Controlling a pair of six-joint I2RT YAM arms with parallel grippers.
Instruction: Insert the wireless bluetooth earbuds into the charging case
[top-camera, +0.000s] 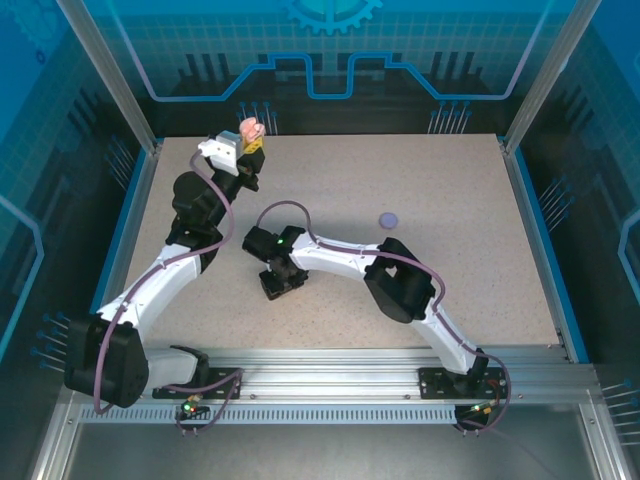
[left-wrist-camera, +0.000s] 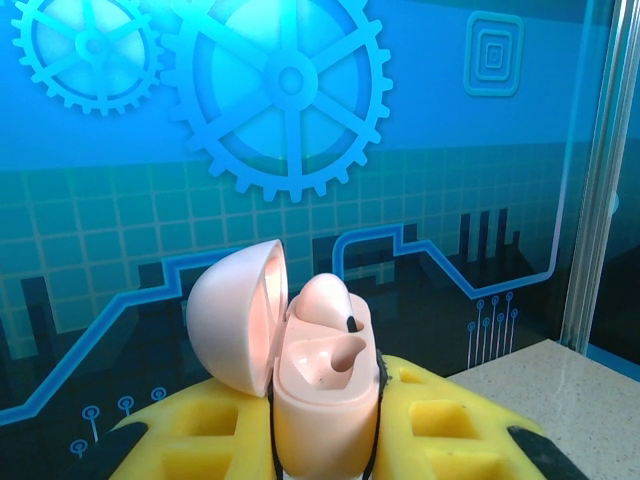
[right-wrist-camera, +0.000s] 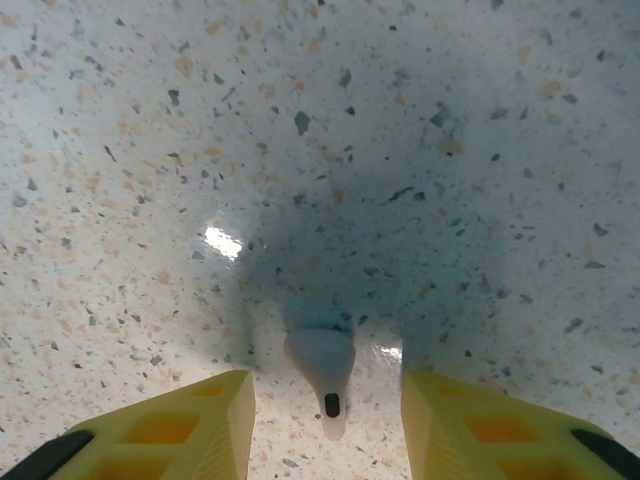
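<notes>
My left gripper (left-wrist-camera: 325, 425) is shut on the pale pink charging case (left-wrist-camera: 325, 400) and holds it upright above the table's far left corner (top-camera: 251, 129). The case's lid (left-wrist-camera: 235, 315) hangs open to the left. One pink earbud (left-wrist-camera: 330, 300) sits in the far slot, and the near slot (left-wrist-camera: 320, 365) is empty. A second pale earbud (right-wrist-camera: 322, 360) lies on the table with its stem toward the camera. My right gripper (right-wrist-camera: 328, 420) stands open over it, its yellow fingers (right-wrist-camera: 200, 425) on either side with a gap to each. That gripper (top-camera: 283, 283) points down at the table's near middle.
A small round purple thing (top-camera: 388, 220) lies on the speckled table (top-camera: 450, 200) to the right of centre. Blue printed walls and aluminium posts (top-camera: 115, 85) enclose the table. The right arm's elbow (top-camera: 400, 285) stretches across the near middle.
</notes>
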